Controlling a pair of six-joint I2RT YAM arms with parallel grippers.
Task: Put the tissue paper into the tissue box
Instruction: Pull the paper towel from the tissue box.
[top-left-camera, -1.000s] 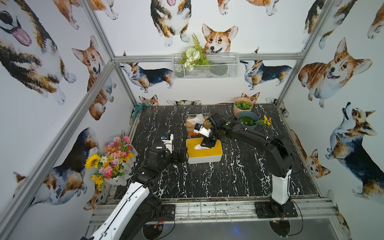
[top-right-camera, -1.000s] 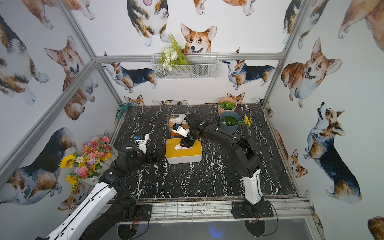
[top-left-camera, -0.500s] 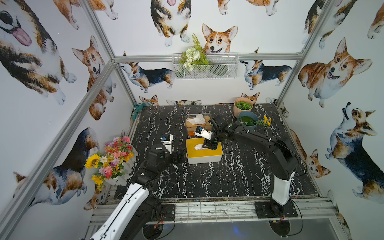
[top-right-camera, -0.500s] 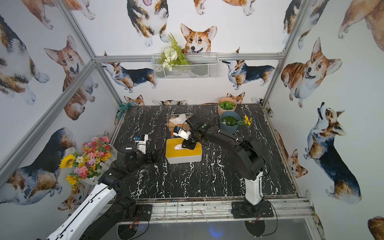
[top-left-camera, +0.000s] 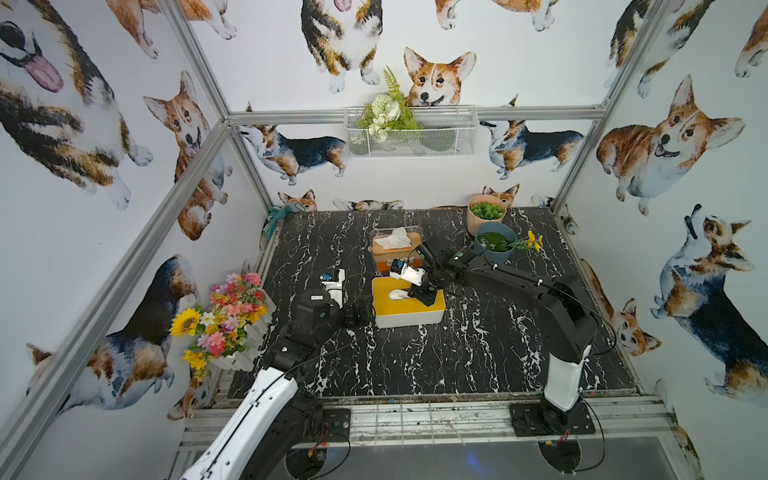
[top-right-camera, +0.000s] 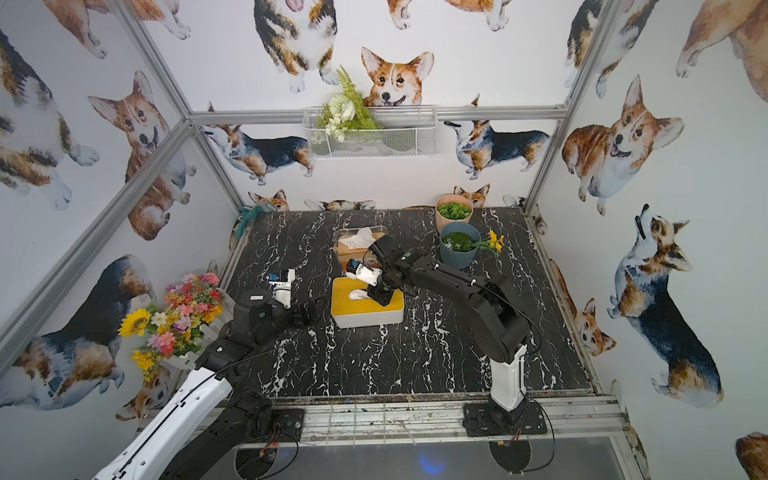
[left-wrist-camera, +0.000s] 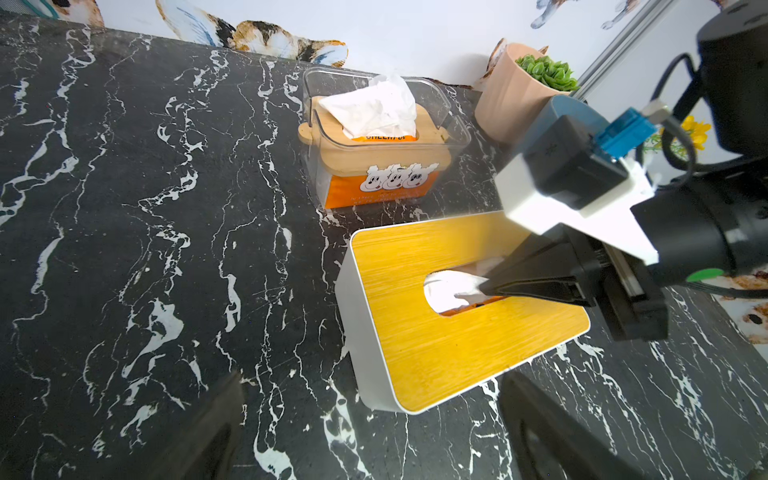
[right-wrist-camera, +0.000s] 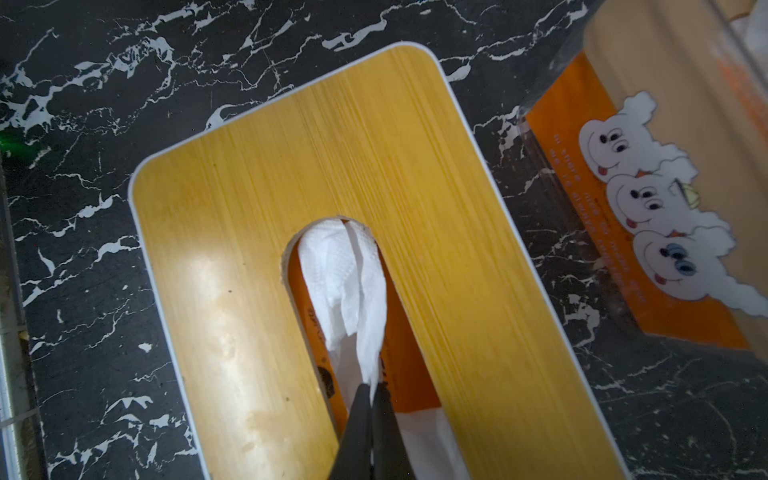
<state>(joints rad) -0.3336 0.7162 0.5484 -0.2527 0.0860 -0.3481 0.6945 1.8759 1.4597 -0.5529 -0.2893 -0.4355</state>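
The tissue box (top-left-camera: 415, 316) is white with a yellow wood lid and stands mid-table, seen in both top views (top-right-camera: 374, 311). White tissue paper (right-wrist-camera: 345, 282) lies crumpled in the lid's long slot (left-wrist-camera: 446, 291). My right gripper (right-wrist-camera: 372, 388) is down at the slot, shut on the tissue paper's tail, fingertips together (top-left-camera: 409, 295). My left gripper (left-wrist-camera: 372, 376) is open just beside the box's left end, well above the table and holding nothing (top-left-camera: 361, 313).
A clear bin holding an orange tissue pack under a wooden lid (top-left-camera: 395, 245) stands right behind the box. Two plant pots (top-left-camera: 492, 245) sit at the back right. A flower basket (top-left-camera: 228, 320) stands at the left edge.
My right gripper came down to the slot and its jaws closed on the tissue paper, which now sits lower in the opening. The left arm has not moved.
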